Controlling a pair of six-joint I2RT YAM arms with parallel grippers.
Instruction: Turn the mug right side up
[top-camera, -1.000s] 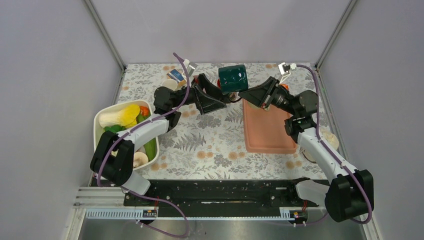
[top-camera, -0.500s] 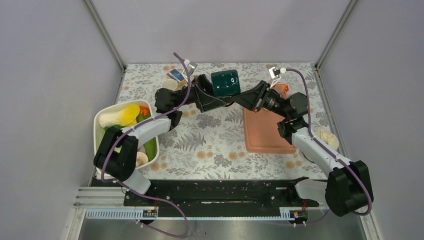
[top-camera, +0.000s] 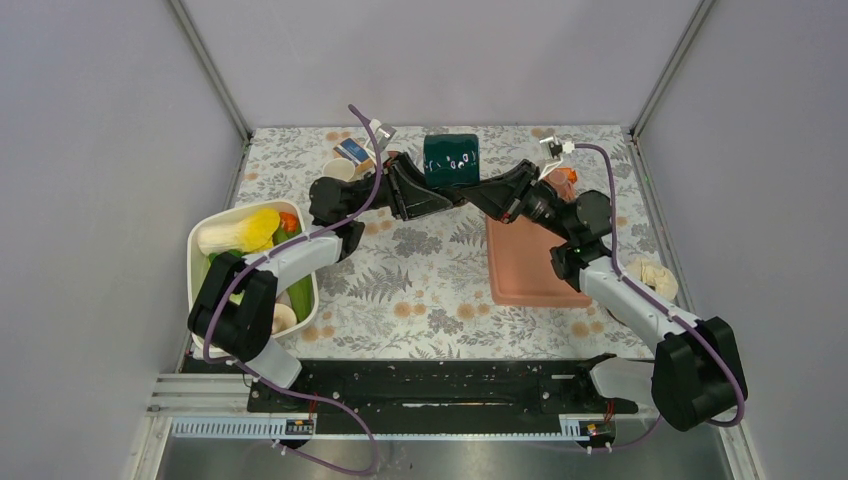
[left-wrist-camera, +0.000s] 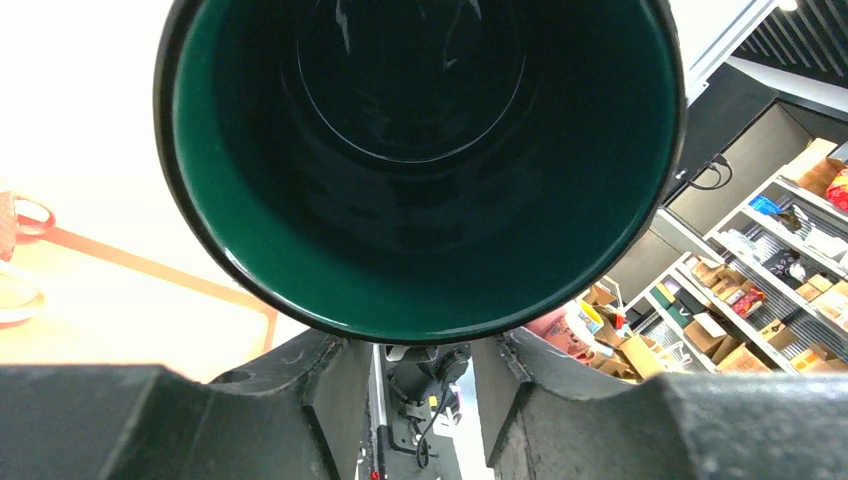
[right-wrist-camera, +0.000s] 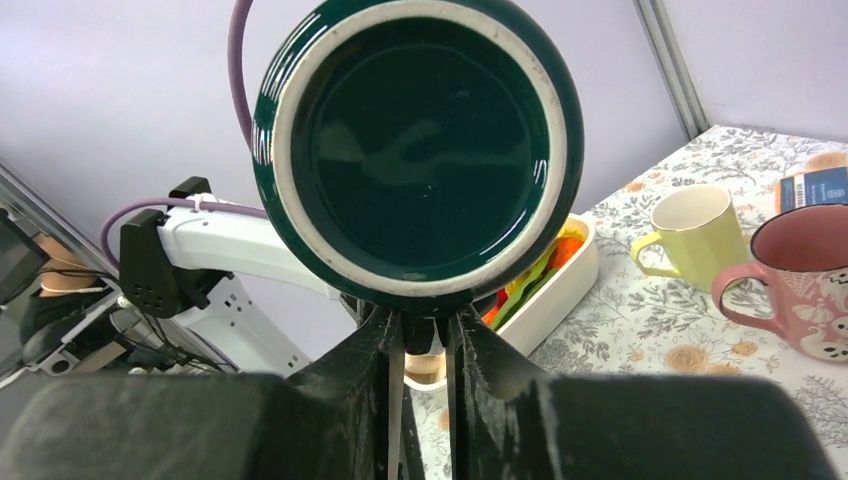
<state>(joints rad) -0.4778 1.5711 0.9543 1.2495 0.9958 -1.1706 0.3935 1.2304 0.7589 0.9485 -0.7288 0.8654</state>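
Past the pink rectangular cutting board (top-camera: 535, 255), my right claw (right-wrist-camera: 422, 322) pinched the dark green ceramic mug (top-camera: 450, 158) at its base end, sideways in mid-air; my left claw (left-wrist-camera: 420, 348) sat half-spread at its rim, grip I couldn't tell.

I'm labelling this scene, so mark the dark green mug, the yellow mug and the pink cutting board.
dark green mug (top-camera: 450, 160): top view, on its side wall.
yellow mug (right-wrist-camera: 700, 255): right wrist view, on its outer wall.
pink cutting board (top-camera: 535, 270): top view, on its bare middle.

Right tool (top-camera: 479, 190) pinched tight, raised mid-air; left tool (top-camera: 444, 196) facing it (fingers parted).
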